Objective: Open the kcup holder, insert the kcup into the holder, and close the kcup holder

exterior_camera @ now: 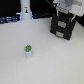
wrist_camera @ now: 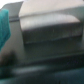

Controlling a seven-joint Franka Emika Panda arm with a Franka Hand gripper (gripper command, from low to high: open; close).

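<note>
Exterior view, near to far: the kcup (exterior_camera: 28, 50) stands alone on the white table (exterior_camera: 45, 65), well apart from the kcup holder (exterior_camera: 64, 25), where my gripper (exterior_camera: 64, 11) sits at its top. Jaw spread unreadable, wrist view blurred. Risk: a poor hold slips off or drags the unit instead of opening it.

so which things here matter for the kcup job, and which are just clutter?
Job:
- kcup holder, black box, far right in the exterior view
- kcup, green top, alone on the table
- gripper, over the holder

Lying about:
- tall white cylinder at the back
</note>
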